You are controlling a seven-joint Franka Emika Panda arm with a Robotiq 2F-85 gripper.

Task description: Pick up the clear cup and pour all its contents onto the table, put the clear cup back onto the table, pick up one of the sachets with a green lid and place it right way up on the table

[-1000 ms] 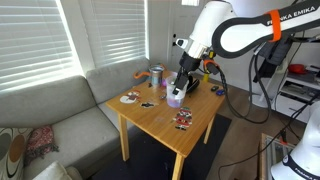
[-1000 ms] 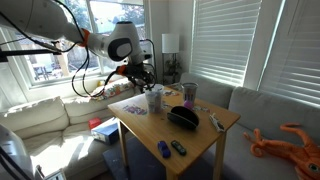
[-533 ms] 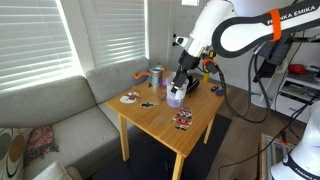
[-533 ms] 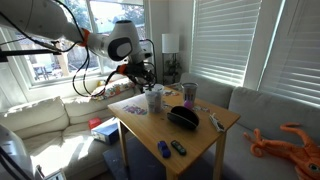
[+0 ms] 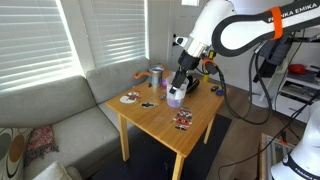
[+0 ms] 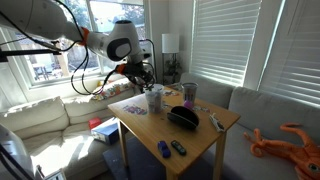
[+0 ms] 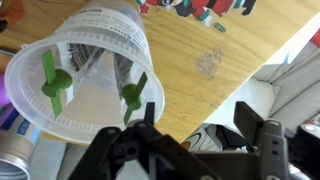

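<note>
The clear cup [image 7: 90, 60] stands upright on the light-wood table [image 7: 235, 45]; it shows in both exterior views [image 5: 174, 97] [image 6: 154, 99]. Inside it I see two green lids [image 7: 55, 85] of sachets; the rest of the contents is hard to make out. My gripper [image 7: 197, 112] is open and empty just above and beside the cup's rim, with one finger next to the rim. In the exterior views the gripper [image 5: 179, 82] [image 6: 146, 76] hovers right over the cup. Loose Christmas cut-outs [image 5: 183, 120] lie on the table near the front edge.
A grey container [image 5: 157, 77] stands at the table's back. More cut-outs [image 5: 130, 98] lie on the sofa side. A black bowl-like item [image 6: 182, 117] and small blue and green things [image 6: 170, 149] lie on the table. A grey sofa [image 5: 60, 110] adjoins the table.
</note>
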